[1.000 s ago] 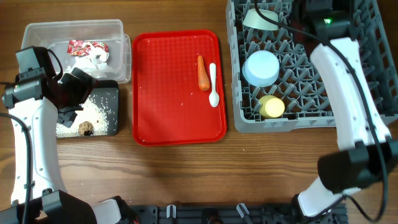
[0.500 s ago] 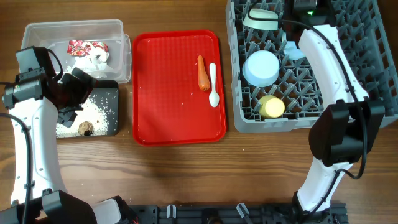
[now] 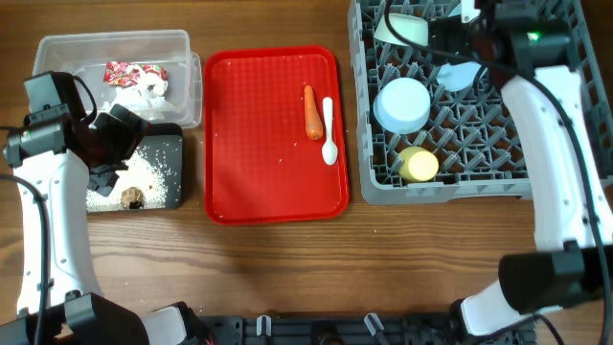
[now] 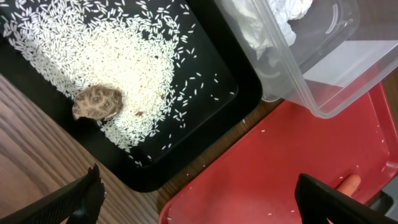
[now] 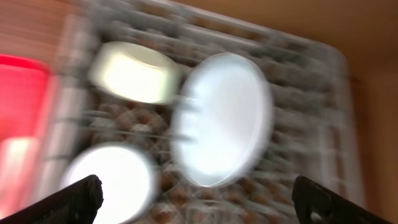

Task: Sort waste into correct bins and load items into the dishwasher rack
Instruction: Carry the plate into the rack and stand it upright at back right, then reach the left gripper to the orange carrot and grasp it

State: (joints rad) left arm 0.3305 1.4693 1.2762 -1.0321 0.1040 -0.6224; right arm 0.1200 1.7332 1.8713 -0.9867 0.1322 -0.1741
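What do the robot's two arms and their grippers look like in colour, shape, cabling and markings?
The left arm and right arm share smooth, rounded white shells joined by chunky black joints, with thin black cables looping alongside. A small green light glows on the right arm's black wrist. Wrist views show dark, wedge-shaped fingers. No lettering is readable.

The wooden worktop [image 3: 287, 268] carries four things. At the far left stands a clear plastic tub [image 3: 113, 36], with a shallow black tray [image 3: 173, 135] tight against its near side. A flat red tray [image 3: 259, 144] lies mid-worktop just beside both, and a grey dishwasher rack [image 3: 450, 189] sits close on the right.
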